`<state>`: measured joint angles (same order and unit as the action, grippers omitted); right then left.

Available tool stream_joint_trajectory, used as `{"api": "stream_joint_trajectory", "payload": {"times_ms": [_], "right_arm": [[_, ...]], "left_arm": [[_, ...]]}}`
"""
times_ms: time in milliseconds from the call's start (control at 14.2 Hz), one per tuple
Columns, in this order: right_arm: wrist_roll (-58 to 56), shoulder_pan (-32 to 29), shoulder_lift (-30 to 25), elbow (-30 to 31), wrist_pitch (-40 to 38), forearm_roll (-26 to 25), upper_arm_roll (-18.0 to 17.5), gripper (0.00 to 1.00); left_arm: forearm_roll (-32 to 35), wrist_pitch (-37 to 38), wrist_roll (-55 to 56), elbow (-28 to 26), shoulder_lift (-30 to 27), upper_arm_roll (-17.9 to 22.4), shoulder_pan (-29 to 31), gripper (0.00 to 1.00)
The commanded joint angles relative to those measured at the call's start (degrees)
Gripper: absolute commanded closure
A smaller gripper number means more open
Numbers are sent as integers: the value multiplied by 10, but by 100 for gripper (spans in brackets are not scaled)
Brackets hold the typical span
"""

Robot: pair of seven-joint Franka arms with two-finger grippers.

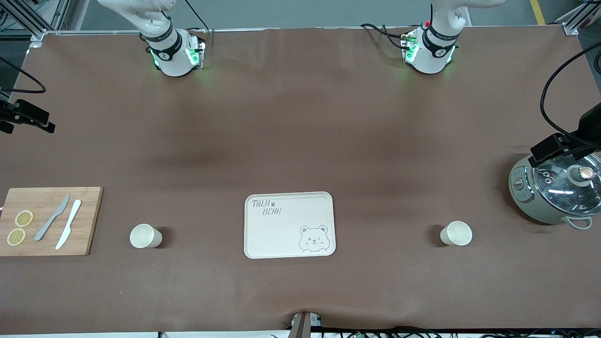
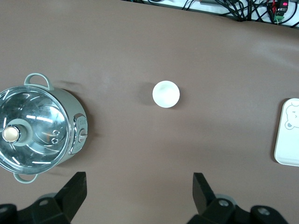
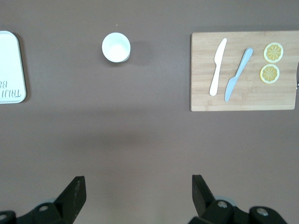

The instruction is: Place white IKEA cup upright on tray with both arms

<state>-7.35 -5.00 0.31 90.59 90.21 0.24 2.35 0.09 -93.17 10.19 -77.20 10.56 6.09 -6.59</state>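
Note:
Two white cups stand upright on the brown table, one on each side of the tray. One cup (image 1: 145,235) is toward the right arm's end and also shows in the right wrist view (image 3: 116,46). The other cup (image 1: 456,233) is toward the left arm's end and shows in the left wrist view (image 2: 166,94). The cream tray (image 1: 263,234) with "TAIJI BEAR" lettering lies bare between them. My left gripper (image 2: 138,179) is open and empty, high over bare table. My right gripper (image 3: 136,181) is open and empty, high over bare table. The front view shows the arm bases and both grippers.
A bamboo cutting board (image 1: 89,220) with two knives and two lemon slices lies at the right arm's end. A grey cooking pot (image 1: 530,206) with a glass lid stands at the left arm's end. Cables run along the table edge nearest the front camera.

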Motion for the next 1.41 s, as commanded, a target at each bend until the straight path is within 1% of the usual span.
{"api": "stream_joint_trajectory", "payload": {"times_ms": [0, 424, 565, 706, 918, 1129, 1341], "right_arm": [[-4, -1, -2, -1, 4, 8, 0, 0], [0, -10, 0, -2, 4, 9, 3, 0], [3, -12, 0, -2, -3, 9, 4, 0], [3, -7, 0, -1, -2, 8, 2, 0], [4, -8, 6, -1, 5, 10, 2, 0], [10, -3, 15, -2, 26, 10, 1, 0], [62, 0, 61, -15, 45, 11, -1, 0]], "left_arm": [[11, 4, -1, -7, -11, -4, -3, 0], [7, 6, -7, -11, -8, -2, 7, 0], [6, 13, -8, -29, -7, -3, 15, 0], [7, 11, -9, -33, 14, -3, 15, 0], [13, -24, -9, -44, 46, -3, 13, 0], [17, -79, -9, -66, 80, -3, 14, 0], [16, -148, -10, -90, 109, -3, 14, 0]]}}
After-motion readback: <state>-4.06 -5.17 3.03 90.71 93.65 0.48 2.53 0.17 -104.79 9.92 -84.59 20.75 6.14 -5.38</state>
